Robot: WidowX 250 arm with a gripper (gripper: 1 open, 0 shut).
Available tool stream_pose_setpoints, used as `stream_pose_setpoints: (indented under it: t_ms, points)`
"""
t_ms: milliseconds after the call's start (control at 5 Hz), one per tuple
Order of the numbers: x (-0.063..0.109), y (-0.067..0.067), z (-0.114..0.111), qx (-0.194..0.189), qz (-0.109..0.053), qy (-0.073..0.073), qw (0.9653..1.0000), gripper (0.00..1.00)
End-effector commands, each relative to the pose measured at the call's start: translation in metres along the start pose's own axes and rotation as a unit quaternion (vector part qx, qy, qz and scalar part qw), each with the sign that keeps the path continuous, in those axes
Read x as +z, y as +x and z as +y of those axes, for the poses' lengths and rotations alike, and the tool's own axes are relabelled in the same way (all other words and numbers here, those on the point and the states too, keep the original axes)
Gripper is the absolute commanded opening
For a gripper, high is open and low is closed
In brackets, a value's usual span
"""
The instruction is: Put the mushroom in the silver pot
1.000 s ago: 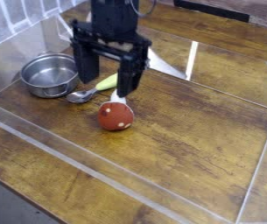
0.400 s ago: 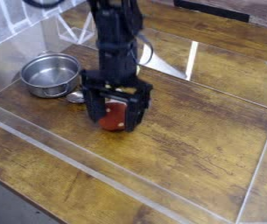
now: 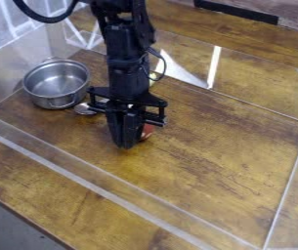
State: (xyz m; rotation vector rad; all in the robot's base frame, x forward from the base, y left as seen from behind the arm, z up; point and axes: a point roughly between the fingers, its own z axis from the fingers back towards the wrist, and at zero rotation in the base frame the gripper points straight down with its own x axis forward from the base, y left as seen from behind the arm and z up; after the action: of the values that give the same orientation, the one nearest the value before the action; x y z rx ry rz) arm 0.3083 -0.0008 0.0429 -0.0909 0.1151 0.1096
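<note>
My gripper [image 3: 129, 134] points straight down at the table's middle, its black fingers shut beside the mushroom [image 3: 141, 131]. Only a sliver of the red-brown cap shows beside the fingers. The mushroom still rests at table level. The silver pot [image 3: 56, 82] stands to the left and a little behind, round, shiny and with nothing in it, well apart from the gripper.
A small metal spoon [image 3: 86, 108] lies between the pot and the gripper. The spoon's yellow-green handle is mostly hidden behind the arm. Clear acrylic walls [image 3: 99, 190] fence the wooden table on the front and left sides.
The gripper came down over the mushroom with its fingers wide apart, then closed. The mushroom has shifted a little to the right, and the pot has kept its place.
</note>
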Motion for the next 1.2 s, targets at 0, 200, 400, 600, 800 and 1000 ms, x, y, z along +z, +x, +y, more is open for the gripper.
stream_pose_setpoints:
  t_ms: [0,200,400,600,800,1000]
  points:
    - [0.018,0.019,0.011,0.025,-0.03,-0.017,0.9991,1.0]
    - [0.023,0.029,0.016,0.034,-0.031,-0.032,0.9984,1.0]
    - [0.022,0.033,0.019,0.038,-0.031,-0.036,0.9982,0.0]
    - [0.021,0.037,0.022,0.04,-0.031,-0.04,0.9979,0.0]
    - [0.025,0.041,0.025,0.047,-0.027,-0.05,0.9973,1.0]
    - [0.029,0.042,0.027,0.047,-0.022,-0.059,0.9969,1.0]
